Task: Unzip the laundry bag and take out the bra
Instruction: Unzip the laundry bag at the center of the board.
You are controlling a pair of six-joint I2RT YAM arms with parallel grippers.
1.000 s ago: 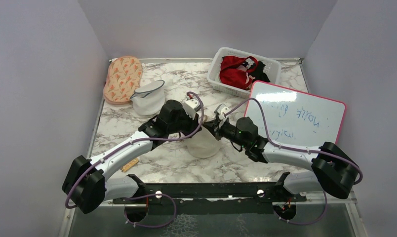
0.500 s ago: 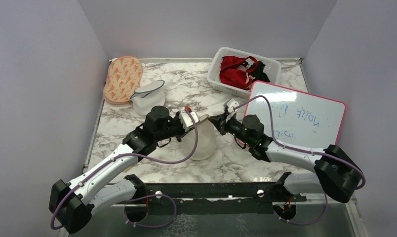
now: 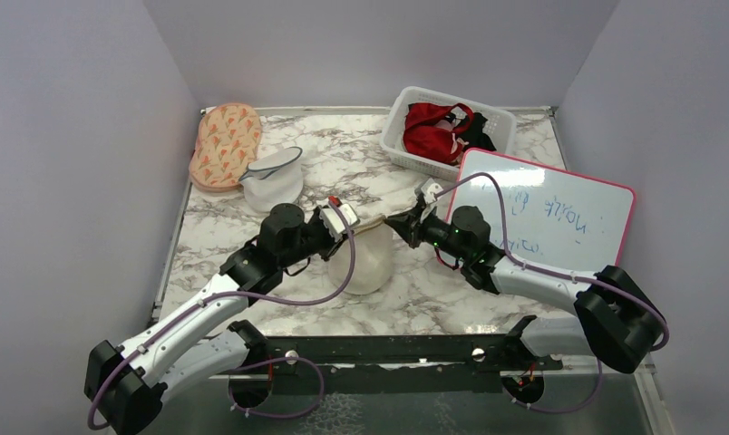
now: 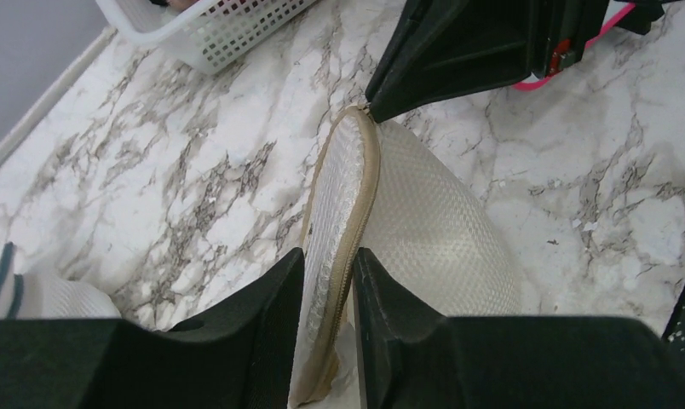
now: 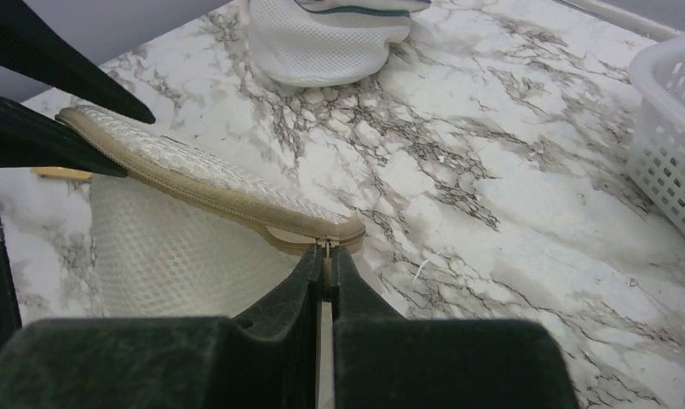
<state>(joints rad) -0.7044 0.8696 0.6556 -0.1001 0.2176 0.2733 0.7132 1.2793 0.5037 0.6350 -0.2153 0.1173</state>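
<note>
Since a sec ago the left arm has swung out to the left, elbow drawn back toward the near edge. The right arm's wrist has edged toward the whiteboard [image 3: 551, 217]. The pouch rim now runs between the two grippers.

Overhead view of a marble table [image 3: 343, 154]. A cream-beige mesh laundry bag [image 3: 368, 263] sits near centre, its domed underside on the table and its upper rim lifted.

- **Left gripper** [image 3: 350, 224]: open loosely around the bag's rim. Its wrist view shows a black finger on each side of the tan zip tape.
- **Right gripper** [image 3: 403, 223]: pinched tight on the small zip pull [image 5: 325, 247] at the rim's far end, fingers almost meeting w/ only the tab between.
- **Zip:** looks closed along the stretch in view; can't tell about the rest.
- **Bra:** not visible, presumably inside the bag.

Handling, as a judgement:
- The bag looks light, soft and floppy, so it will likely buckle and trail after any pull unless the rim stays taut. The seam beside the zip suits as the anchor hold.
- The tab is tiny and prob. slippery. Pulling along the zip's curve, not away from it, should keep it from slipping out.
- The bra is likely soft and light w/ springy cups. Thin straps could snag on zip teeth, so a cup edge seems the safer hold.

Also on the table:
- orange-patterned pouch [image 3: 225, 145] at back left
- white-and-grey pouch [image 3: 272, 181] just beside it
- white basket [image 3: 399, 122] at back right, holding a red garment [image 3: 433, 127]
</note>
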